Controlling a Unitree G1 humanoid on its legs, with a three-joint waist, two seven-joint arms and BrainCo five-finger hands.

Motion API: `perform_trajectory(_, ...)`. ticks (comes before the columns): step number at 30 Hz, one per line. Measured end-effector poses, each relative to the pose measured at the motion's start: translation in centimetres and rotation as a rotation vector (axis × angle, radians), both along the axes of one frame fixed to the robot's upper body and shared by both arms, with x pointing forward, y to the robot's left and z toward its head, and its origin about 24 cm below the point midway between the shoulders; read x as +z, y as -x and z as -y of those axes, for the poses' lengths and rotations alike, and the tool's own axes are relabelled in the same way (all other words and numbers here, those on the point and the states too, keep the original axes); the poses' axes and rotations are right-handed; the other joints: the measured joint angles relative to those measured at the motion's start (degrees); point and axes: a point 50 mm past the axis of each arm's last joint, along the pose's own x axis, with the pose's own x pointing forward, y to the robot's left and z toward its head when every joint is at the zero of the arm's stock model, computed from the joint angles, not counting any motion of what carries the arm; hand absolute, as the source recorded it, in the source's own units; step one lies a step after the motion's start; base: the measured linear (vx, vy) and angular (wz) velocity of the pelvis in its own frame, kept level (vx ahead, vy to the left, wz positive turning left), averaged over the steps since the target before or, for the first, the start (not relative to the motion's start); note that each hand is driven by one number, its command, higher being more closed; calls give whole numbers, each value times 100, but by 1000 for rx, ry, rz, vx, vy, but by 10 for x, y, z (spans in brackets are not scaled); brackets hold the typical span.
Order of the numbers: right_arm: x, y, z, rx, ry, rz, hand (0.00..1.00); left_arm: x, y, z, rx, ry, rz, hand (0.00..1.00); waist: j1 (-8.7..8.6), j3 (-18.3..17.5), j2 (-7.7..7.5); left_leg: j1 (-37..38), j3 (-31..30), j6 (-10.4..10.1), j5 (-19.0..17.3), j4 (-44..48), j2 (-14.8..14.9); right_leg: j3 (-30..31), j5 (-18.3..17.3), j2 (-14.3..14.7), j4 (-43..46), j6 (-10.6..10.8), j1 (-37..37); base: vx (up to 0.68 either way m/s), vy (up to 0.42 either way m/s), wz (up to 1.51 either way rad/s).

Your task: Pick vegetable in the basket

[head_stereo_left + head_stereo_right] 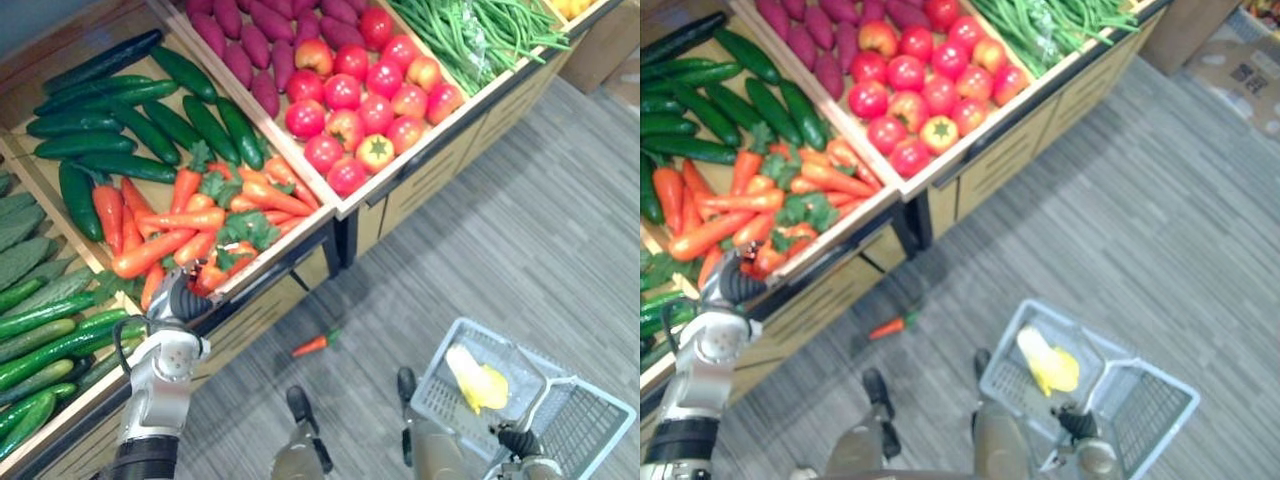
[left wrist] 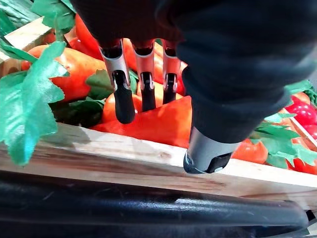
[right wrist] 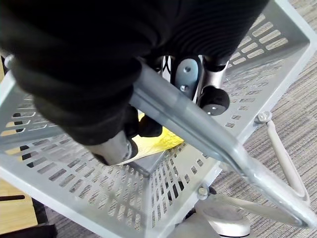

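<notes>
My left hand (image 1: 178,300) rests at the front edge of the carrot bin (image 1: 283,255), among carrots (image 1: 185,220) with green tops. Up close, its straight fingers (image 2: 123,94) point down with their dark tips on an orange carrot (image 2: 158,121), while the thumb (image 2: 208,148) stays over the wooden rim (image 2: 99,146); nothing is gripped. The grey plastic basket (image 1: 590,410) stands on the floor at lower right with a yellow vegetable (image 1: 477,380) inside. My right hand (image 3: 89,74) is curled round the basket handle (image 3: 198,129).
One carrot (image 1: 312,345) lies on the floor in front of the stand. Cucumbers (image 1: 120,120) fill the bin behind the carrots; tomatoes (image 1: 355,95), sweet potatoes (image 1: 250,45) and green beans (image 1: 470,35) lie to the right. Grey floor stretches to the right.
</notes>
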Motion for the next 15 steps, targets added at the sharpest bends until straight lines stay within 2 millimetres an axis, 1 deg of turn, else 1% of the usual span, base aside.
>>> perform_trajectory(4,0,0,0,0,0,-2,100,-3,-2,1,-6,35,0,100,-4,0,1,50,-1,1,0,12,-5,-11,0,-5,2,0,42,0,0,0)
perform_trajectory(9,0,1,0,0,-1,-4,100,-5,-2,1,-9,37,-5,100,-12,0,4,80,-40,3,-1,13,-21,-32,-3,-19,-5,0,82,0,0,0)
perform_trajectory(13,0,1,0,-4,0,-4,100,-1,-1,3,-16,31,11,100,-20,13,26,66,-140,6,1,13,-32,-96,-9,-30,-9,-4,103,11,-7,6)
perform_trajectory(15,0,1,1,-9,0,-2,100,2,3,5,-27,21,28,100,-18,16,35,64,-168,9,2,13,-34,-131,-10,-34,-11,-6,117,31,-18,6)
